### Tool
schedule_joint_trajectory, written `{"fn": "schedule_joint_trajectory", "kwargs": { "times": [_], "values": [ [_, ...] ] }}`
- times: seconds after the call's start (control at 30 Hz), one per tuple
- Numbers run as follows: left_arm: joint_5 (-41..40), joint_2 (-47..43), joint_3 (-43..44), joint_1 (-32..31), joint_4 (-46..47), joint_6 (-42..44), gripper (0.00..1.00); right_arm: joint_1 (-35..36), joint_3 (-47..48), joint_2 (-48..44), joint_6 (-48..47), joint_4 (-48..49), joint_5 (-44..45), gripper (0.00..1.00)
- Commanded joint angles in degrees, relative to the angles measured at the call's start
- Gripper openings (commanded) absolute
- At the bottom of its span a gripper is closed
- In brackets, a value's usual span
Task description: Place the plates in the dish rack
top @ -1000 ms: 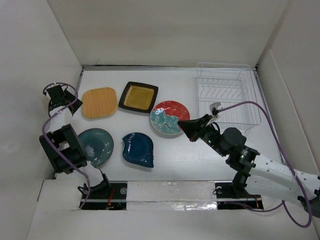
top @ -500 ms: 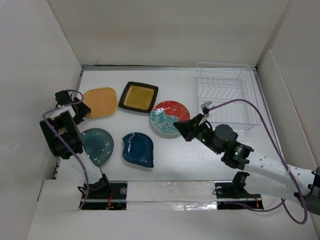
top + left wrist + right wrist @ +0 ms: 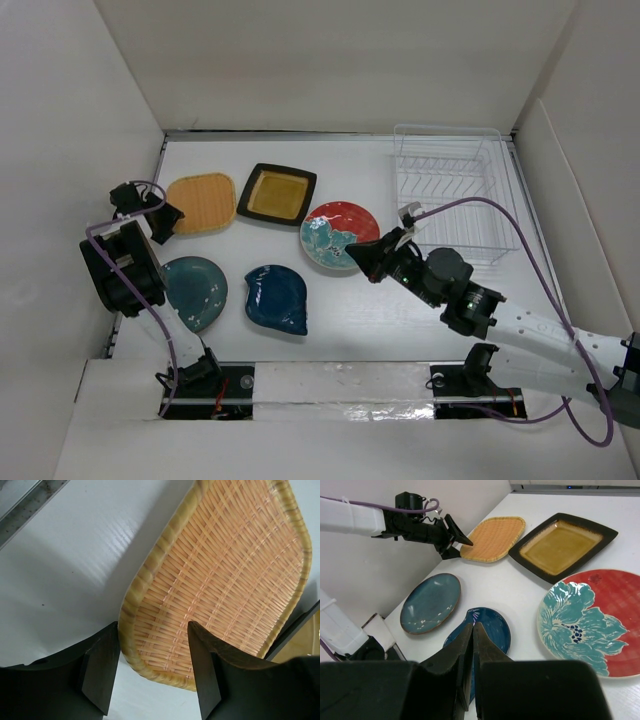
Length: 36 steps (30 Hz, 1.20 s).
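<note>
Target item: the orange woven plate point(image 3: 200, 204) with rounded corners lies flat on the white table point(image 3: 350, 325), far left, just beside the square black-rimmed yellow plate point(image 3: 276, 194).
Governing relation: the orange woven plate lies directly ahead of the left gripper point(image 3: 166, 214); its near-left corner is framed between the two fingers in the left wrist view point(image 3: 152, 630). No clear long axis is shown, as the plate is nearly as deep as it is wide.
Nearer arm: the left arm is at the plate's edge; the right arm is well apart from it.
Left jaws: these are set partly apart, about as wide as the plate's corner. Nothing is lifted. Whether the pads touch the rim cannot be told.
Right jaws: the right gripper point(image 3: 352, 257) is pressed closed and holds nothing. It hangs at the near edge of the round red plate with teal flowers point(image 3: 340, 235).
Destination: the clear ribbed dish rack point(image 3: 447, 129) stands at the far right, well apart from the orange woven plate. No plate is seen in it.
Judgement: a closing of the left jaws on the rim is taken as the next step, and a carry across the table, or a handover, is likely needed.
</note>
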Motion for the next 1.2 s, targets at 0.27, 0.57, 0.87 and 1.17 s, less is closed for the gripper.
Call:
{"fn": "schedule_joint_trajectory", "kwargs": {
  "times": [0.27,0.57,0.87,1.17],
  "values": [
    [2.4,1.2,-4.1,0.3,7.3,-6.2,0.45,-0.5,2.7,-0.6,-1.2,1.3,-0.5,0.07],
    [1.7,0.3,-6.8,0.3,13.5,-9.9,0.35,-0.5,2.9,0.2,-1.4,1.4,-0.4,0.04],
    [-0.6,-3.4,-9.9,0.9,17.5,-10.1,0.0,0.0,3.1,0.4,-2.1,1.1,1.1,0.03],
    [-3.7,-17.5,-16.1,1.4,24.3,-10.6,0.0,0.0,3.4,1.0,-2.5,1.1,2.0,0.03]
  ]
}}
